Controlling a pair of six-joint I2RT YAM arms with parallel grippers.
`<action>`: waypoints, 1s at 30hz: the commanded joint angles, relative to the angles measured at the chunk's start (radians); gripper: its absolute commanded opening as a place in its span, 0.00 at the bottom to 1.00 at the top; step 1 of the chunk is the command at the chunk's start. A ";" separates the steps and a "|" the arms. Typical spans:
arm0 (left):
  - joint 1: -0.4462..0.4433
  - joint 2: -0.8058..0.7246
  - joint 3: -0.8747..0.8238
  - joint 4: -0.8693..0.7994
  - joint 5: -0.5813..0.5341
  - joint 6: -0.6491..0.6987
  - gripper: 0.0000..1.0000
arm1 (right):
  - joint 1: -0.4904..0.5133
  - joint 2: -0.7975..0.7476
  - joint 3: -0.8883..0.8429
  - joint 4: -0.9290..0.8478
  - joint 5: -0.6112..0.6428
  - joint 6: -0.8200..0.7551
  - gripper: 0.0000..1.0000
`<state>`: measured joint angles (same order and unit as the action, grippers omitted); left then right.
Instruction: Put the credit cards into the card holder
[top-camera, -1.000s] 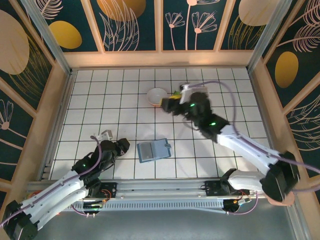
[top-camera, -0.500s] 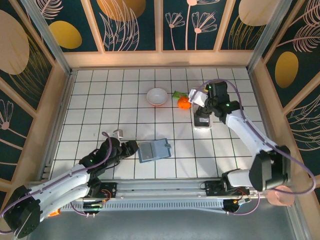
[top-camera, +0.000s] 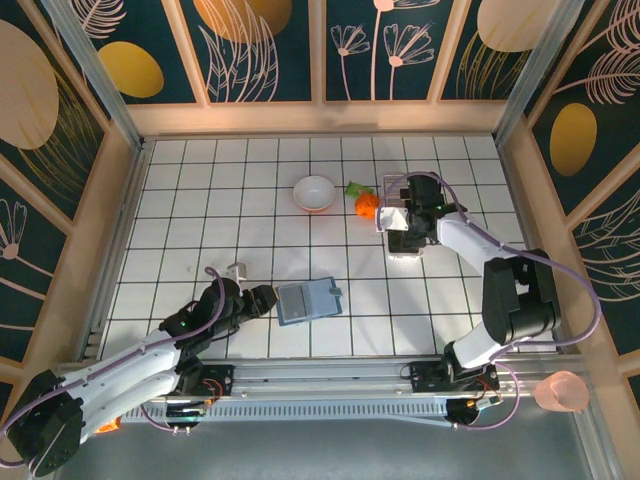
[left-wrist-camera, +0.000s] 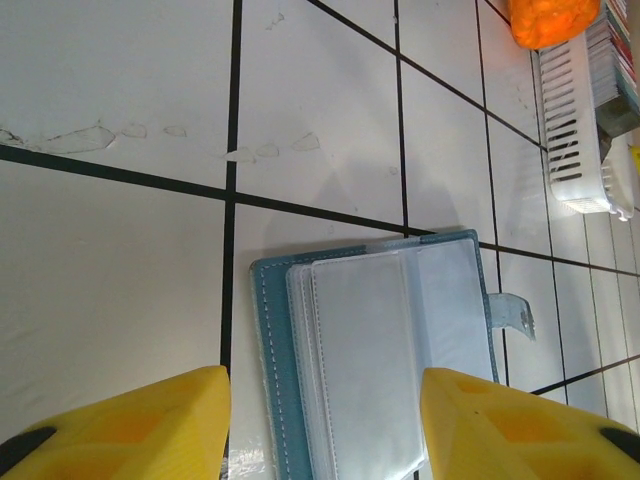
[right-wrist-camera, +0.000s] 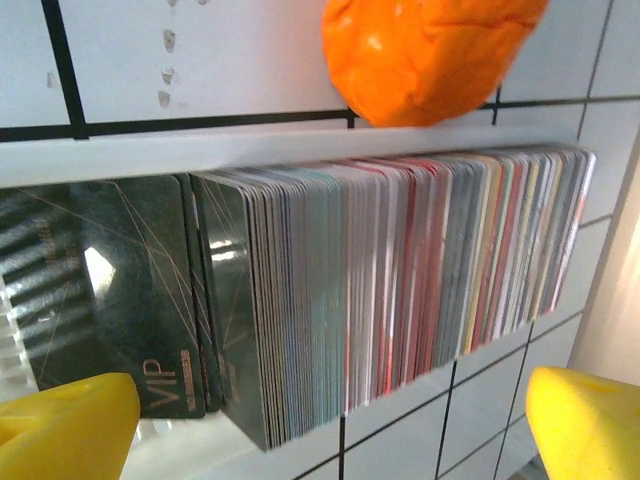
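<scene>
Tiled table (top-camera: 200, 200): left tool (left-wrist-camera: 322, 402) gapes empty by card holder (left-wrist-camera: 370, 350), right tool (right-wrist-camera: 330, 400) likewise over credit cards (right-wrist-camera: 400, 270).

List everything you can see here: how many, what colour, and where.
card holder: one, teal-blue, lying open, near centre of the table
credit cards: packed stack, too many to count, mixed-colour edges, dark ones at one end, upright in the tray
tray: one, white, slotted, right of centre
bowl: one, white, far centre
orange toy: one, orange with green, beside the tray
left arm: one, yellow jaws open at the card holder
right arm: one, yellow jaws open over the cards
</scene>
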<state>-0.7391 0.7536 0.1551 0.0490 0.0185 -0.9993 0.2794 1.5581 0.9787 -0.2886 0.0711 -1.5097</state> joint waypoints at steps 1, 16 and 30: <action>-0.002 0.003 -0.007 0.022 0.006 0.000 0.53 | 0.025 0.042 0.001 0.016 0.002 -0.046 0.99; -0.001 -0.010 -0.023 0.018 0.029 0.014 0.52 | 0.053 0.161 -0.005 0.170 0.086 -0.110 0.99; -0.001 0.004 -0.031 0.044 0.020 0.003 0.50 | 0.048 0.123 -0.009 0.274 0.102 -0.141 0.94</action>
<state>-0.7391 0.7528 0.1307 0.0620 0.0296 -0.9981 0.3347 1.6936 0.9852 -0.0978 0.1463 -1.6230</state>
